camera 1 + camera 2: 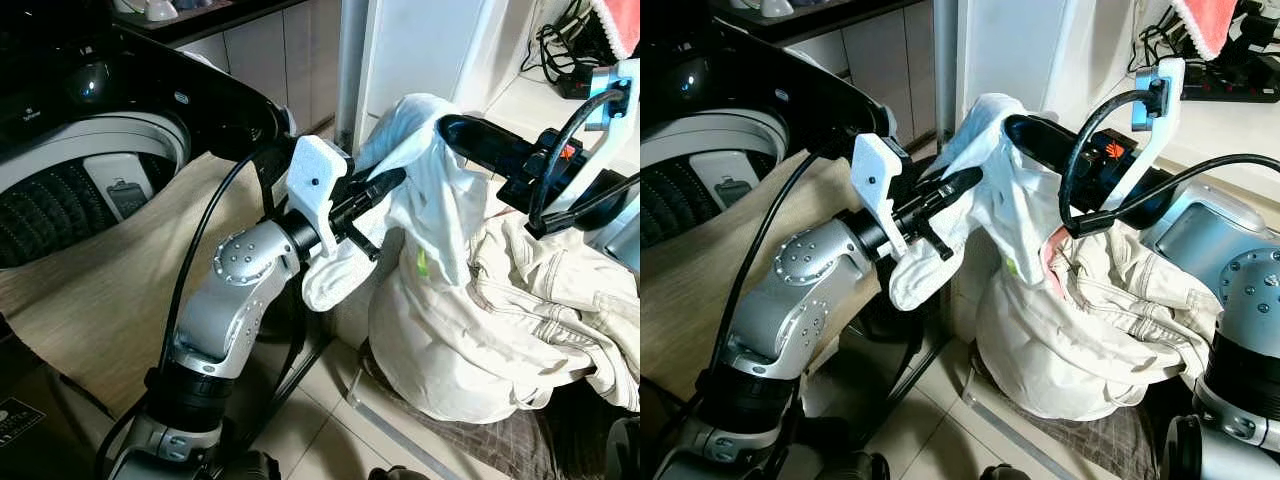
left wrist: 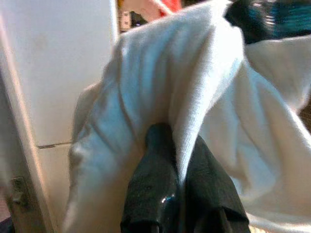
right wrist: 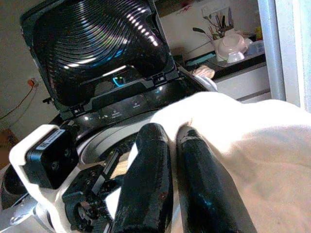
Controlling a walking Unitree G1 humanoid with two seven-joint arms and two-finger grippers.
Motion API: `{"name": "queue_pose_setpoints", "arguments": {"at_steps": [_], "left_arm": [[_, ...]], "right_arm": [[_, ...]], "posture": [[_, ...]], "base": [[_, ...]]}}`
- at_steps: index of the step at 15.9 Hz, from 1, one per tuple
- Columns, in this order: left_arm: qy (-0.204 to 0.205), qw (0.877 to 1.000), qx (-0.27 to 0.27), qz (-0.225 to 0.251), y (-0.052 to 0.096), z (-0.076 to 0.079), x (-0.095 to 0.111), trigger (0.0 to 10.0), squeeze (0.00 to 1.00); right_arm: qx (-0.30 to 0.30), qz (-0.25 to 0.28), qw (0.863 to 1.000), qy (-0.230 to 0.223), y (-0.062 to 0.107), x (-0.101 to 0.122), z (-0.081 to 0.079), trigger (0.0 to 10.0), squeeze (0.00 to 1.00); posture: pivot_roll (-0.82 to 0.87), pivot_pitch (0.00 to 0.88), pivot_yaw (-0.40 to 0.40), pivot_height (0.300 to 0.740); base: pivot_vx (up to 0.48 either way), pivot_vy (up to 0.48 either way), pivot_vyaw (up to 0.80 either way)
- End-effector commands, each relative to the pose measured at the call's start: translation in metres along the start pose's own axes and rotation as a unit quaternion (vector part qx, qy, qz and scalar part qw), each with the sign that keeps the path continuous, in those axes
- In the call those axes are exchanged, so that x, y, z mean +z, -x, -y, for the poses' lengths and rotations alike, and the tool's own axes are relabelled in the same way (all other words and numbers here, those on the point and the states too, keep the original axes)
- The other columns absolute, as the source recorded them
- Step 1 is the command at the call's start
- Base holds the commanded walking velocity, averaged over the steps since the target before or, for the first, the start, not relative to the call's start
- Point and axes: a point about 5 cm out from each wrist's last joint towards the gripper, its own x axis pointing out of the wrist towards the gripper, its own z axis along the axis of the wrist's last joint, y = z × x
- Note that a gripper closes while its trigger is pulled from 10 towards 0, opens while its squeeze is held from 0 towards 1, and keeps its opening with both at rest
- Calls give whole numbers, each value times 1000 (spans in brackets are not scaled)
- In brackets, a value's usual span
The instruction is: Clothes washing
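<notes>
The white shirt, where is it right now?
The white shirt hangs up between both end effectors, left and right, above the cream laundry pile, right of the washing machine.

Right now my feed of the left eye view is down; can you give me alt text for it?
Both claws hold up a white shirt between them: the left claw pinches one side, the right claw the top. Below it lies a pile of cream laundry. The open washing machine stands on the robot's left.
</notes>
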Motion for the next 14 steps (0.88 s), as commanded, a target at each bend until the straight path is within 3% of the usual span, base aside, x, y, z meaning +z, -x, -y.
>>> {"name": "queue_pose_setpoints", "arguments": {"at_steps": [1,2,3,5,6,7,8,9,10,11,12,13,14], "left_arm": [[-13,999,36,11,-1,-13,7,0,0],[-18,999,48,15,-1,-17,9,0,0],[-36,995,84,27,1,-31,18,0,0],[-110,972,196,75,13,-82,60,0,0],[-154,951,249,103,23,-106,89,0,0],[-230,900,338,153,42,-137,140,0,0],[-263,870,376,180,52,-147,163,0,0],[-303,826,424,213,67,-157,191,0,0],[-366,762,477,239,87,-164,224,0,0],[-391,742,491,237,93,-167,232,0,0],[-413,734,500,200,95,-176,231,0,0],[-405,760,498,104,90,-194,208,0,0],[-390,776,494,45,89,-203,190,0,0]], "right_arm": [[8,5,1000,5,1,3,-5,10000,1000],[9,4,1000,4,0,4,-5,10000,1000],[23,6,1000,1,1,4,-7,10000,1000],[-6,-9,1000,25,0,1,-4,10000,1000],[-9,-17,999,30,-1,-2,-4,10000,0],[11,-21,999,43,-2,-4,-10,10000,0],[18,-21,998,48,-3,-4,-13,10000,0],[24,-20,998,52,-4,-4,-15,10000,0],[25,-19,998,52,-4,-4,-15,10000,0],[25,-18,998,52,-5,-4,-15,10000,0],[25,-18,998,53,-6,-5,-16,10000,0],[23,-21,998,56,-9,-9,-16,10000,0],[22,-27,998,60,-10,-12,-17,10000,0]], "posture": [[-65,23,9,740],[-64,24,8,740],[-63,22,8,740],[-60,21,8,740],[-58,22,8,740],[-56,21,9,740],[-55,21,9,740],[-55,21,9,740],[-49,19,9,740],[-49,19,9,740],[-47,16,13,740],[-47,16,13,740],[-47,16,13,740]], "base": [[0,0,0],[0,0,0],[0,0,0],[0,0,0],[0,0,0],[0,0,0],[0,0,0],[0,0,0],[0,0,0],[0,0,0],[0,0,0],[0,0,0],[0,0,0]]}}
